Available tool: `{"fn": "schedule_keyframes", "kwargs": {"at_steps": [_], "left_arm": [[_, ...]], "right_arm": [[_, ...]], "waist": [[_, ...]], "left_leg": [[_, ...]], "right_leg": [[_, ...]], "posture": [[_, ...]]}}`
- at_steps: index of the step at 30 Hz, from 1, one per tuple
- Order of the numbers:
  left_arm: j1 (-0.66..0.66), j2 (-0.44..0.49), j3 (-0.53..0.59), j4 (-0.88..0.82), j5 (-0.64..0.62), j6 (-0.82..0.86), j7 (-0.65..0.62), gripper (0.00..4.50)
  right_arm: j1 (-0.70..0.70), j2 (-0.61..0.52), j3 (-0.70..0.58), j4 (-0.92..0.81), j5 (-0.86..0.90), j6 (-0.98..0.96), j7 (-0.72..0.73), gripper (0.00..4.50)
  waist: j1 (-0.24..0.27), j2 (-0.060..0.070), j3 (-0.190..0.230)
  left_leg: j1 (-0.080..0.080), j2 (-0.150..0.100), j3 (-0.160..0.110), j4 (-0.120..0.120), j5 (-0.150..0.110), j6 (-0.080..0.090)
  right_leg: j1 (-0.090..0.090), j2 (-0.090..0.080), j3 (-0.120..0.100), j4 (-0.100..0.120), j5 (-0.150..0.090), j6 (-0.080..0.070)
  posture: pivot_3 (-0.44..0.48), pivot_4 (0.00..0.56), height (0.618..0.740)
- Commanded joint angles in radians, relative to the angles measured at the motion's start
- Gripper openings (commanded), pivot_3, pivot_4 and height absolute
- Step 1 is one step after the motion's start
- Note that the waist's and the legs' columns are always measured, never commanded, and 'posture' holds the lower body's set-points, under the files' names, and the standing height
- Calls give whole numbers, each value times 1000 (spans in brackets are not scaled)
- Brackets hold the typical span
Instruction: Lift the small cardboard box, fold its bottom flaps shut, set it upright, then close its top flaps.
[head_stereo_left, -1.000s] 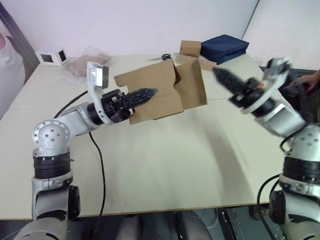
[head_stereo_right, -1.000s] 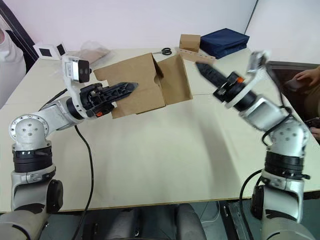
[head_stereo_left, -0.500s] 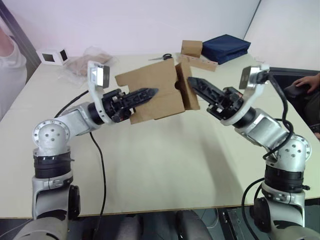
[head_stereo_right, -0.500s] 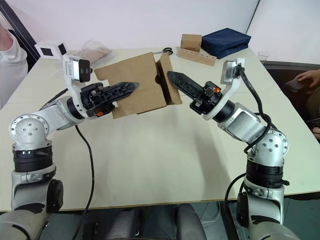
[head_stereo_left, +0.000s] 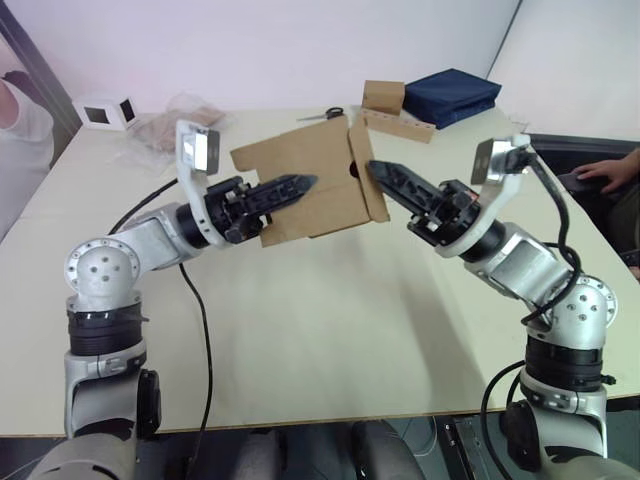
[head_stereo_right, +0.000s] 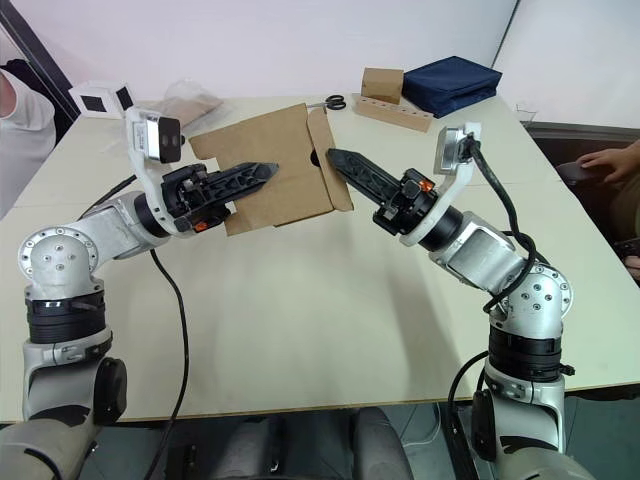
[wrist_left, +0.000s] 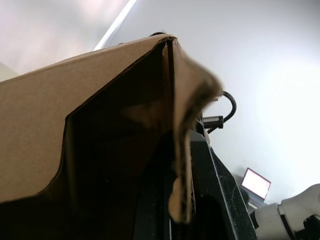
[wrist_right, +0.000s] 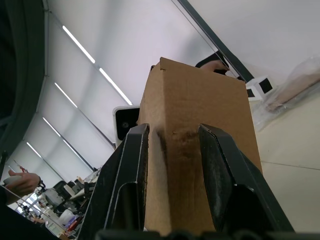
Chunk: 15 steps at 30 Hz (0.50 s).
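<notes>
The small cardboard box, plain brown, hangs in the air over the back middle of the table. My left gripper is shut on its near wall, black fingers lying across the cardboard. A flap at the box's right end is folded in, nearly flat against the opening. My right gripper presses on that flap from the right. In the right wrist view its fingers stand open, with the box close behind them. In the left wrist view, the box wall rises right in front of the camera.
At the table's back stand a small tan box, a dotted cardboard strip, scissors and a navy bag. A plastic bag lies back left. A person's hand shows at the right edge. A black cable crosses the table.
My right gripper swung left to the box and pushed its right-end flap from spread wide to folded in. My left gripper kept its hold in the same place.
</notes>
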Motion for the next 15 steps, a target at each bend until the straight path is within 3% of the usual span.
{"fn": "schedule_keyframes", "kwargs": {"at_steps": [1,15], "left_arm": [[-22,5,20,-29,-32,-7,4,0],[-7,0,0,-46,-19,-15,-14,0]], "right_arm": [[-5,-17,-10,-23,-7,-22,14,1558],[-22,-20,-6,-13,-39,-39,19,1558]], "waist": [[0,0,0],[0,0,0]], "left_leg": [[0,0,0,0,0,0],[0,0,0,0,0,0]], "right_leg": [[0,0,0,0,0,0],[0,0,0,0,0,0]], "posture": [[0,150,740],[0,150,740]]}}
